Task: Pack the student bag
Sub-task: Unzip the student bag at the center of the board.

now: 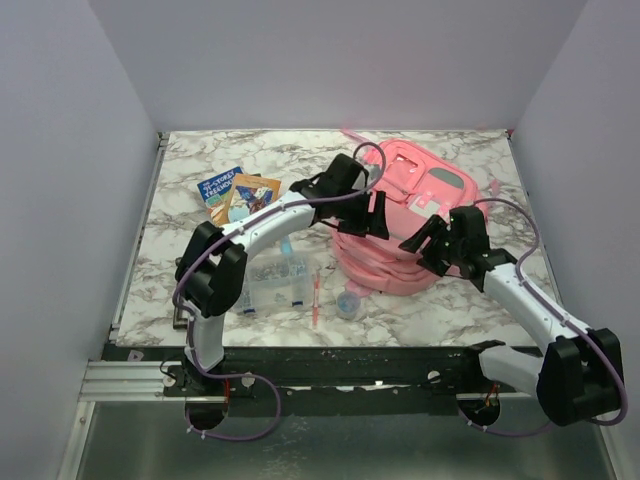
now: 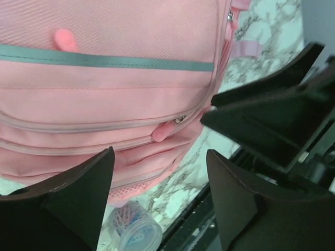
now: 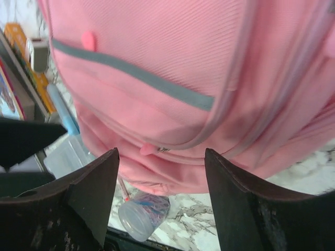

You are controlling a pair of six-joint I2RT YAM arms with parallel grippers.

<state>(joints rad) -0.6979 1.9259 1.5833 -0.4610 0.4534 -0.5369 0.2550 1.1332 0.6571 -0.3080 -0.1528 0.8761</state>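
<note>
The student bag point(image 1: 400, 225), a big pink backpack with grey strips, lies right of the table's middle. My left gripper point(image 1: 375, 215) hovers over its left side and my right gripper point(image 1: 432, 240) over its right front. In the left wrist view the left gripper point(image 2: 159, 178) stands open above the bag point(image 2: 104, 78), just below a pink zip pull point(image 2: 162, 132), with nothing between the fingers. The right wrist view shows the right gripper point(image 3: 161, 178) open too, the bag point(image 3: 172, 68) and the zip pull point(image 3: 148, 149) beyond it, and nothing held.
A small clear jar of paper clips point(image 1: 348, 302) lies on its side in front of the bag, next to a pink pen point(image 1: 317, 295). A clear compartment box point(image 1: 275, 280) sits to its left. Two books point(image 1: 238, 193) lie at the back left.
</note>
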